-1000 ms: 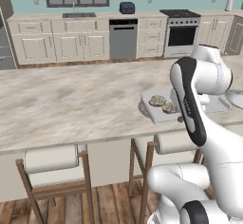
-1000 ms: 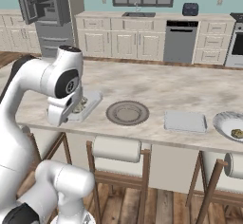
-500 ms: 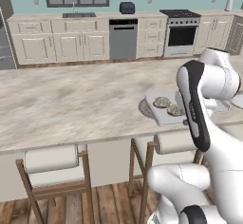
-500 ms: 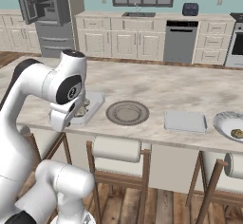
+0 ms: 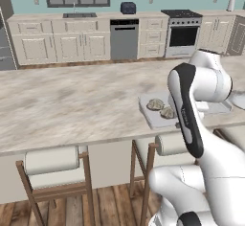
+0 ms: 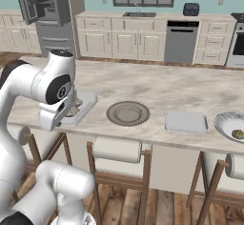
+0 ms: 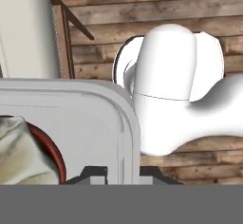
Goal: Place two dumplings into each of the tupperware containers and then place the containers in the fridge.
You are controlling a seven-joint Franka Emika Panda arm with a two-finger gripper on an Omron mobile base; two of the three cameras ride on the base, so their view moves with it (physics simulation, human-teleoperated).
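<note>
At island counter [image 5: 72,105] front edge, tool [image 7: 122,173] clamped on tupperware container [image 5: 155,117] rim; wood floor [image 7: 190,14] below

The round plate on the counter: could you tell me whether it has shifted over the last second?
No: the round plate keeps its gap from the empty container beside it.

We see the gripper [image 7: 122,174] at six o'clock, its dark fingertips [image 7: 93,174] closed on the rim of a pale grey tupperware container [image 7: 95,118]. A tan dumpling [image 7: 19,152] lies inside the container toward eight o'clock. Wooden floorboards [image 7: 156,9] run across twelve o'clock, with a stool's brown wooden leg [image 7: 61,38] at eleven.
</note>
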